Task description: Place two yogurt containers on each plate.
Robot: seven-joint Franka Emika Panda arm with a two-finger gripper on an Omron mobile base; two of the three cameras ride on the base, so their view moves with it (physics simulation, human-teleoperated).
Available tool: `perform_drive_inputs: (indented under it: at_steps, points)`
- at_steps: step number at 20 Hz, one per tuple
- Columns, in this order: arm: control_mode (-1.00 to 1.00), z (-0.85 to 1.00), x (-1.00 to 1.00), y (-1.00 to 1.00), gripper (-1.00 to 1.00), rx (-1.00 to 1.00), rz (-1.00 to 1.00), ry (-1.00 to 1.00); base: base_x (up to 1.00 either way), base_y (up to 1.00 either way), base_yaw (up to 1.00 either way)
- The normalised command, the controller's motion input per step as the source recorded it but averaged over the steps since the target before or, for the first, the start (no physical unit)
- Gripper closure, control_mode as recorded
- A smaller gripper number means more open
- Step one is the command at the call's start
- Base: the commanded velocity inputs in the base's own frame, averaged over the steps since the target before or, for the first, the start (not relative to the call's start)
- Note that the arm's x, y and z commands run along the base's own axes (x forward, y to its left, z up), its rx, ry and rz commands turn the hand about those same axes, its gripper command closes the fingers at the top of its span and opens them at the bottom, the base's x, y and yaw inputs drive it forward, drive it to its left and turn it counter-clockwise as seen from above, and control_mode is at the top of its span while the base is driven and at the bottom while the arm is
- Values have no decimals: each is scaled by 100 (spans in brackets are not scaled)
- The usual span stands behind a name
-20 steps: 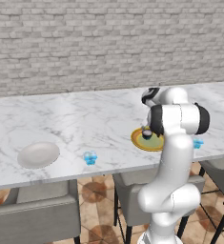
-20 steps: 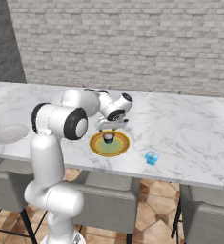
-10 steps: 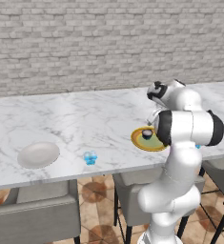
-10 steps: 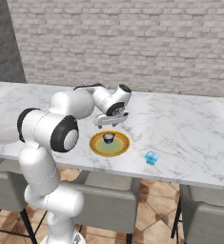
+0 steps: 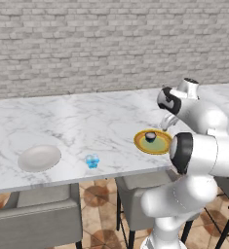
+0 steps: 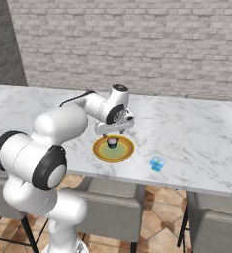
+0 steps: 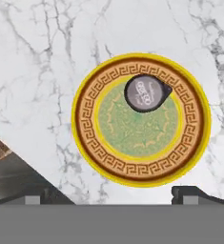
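The yellow-rimmed plate (image 5: 161, 146) with a green centre lies near the counter's front edge and carries the black yogurt container (image 5: 150, 136) with a white top. My gripper (image 6: 114, 132) hangs open just above and behind that plate (image 6: 100, 152), empty. Looking down from the hand, the black cup (image 7: 145, 93) sits in the plate's (image 7: 85, 143) upper part, clear of my fingertips (image 7: 189, 193). A light blue yogurt container (image 5: 91, 161) stands on the marble between the plates. The off-white plate (image 5: 39, 158) lies empty far left. Another blue cup (image 6: 157, 163) stands right of the yellow plate.
The marble counter (image 5: 86, 121) runs along a grey brick wall (image 5: 86, 44). Grey chairs (image 5: 35, 219) are tucked under its front edge. My own white arm (image 6: 53, 138) bulks large left of the yellow plate.
The arm's upper links have swung aside and lower, uncovering the yellow plate in the left base view. The gripper stays open above the plate. The cups have not moved.
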Motion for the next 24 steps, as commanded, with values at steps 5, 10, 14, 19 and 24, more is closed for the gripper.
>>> perform_drive_inputs:
  at_steps: [5, 10, 14, 19, 24]
  points:
    - [-100, 21, -41, -47, -100, -4, -24, 1, 0, 0, 0]
    - [-100, 2, -25, -45, -100, 0, -30, 0, 0, 0, 0]
    - [-100, 0, -17, -49, -100, 0, -38, 1, 0, 0, 0]
    - [-100, 0, -23, -42, -100, 2, -37, 0, 0, 0, 0]
    - [-100, 0, -5, -48, -100, 2, -26, 0, 0, 0, 0]
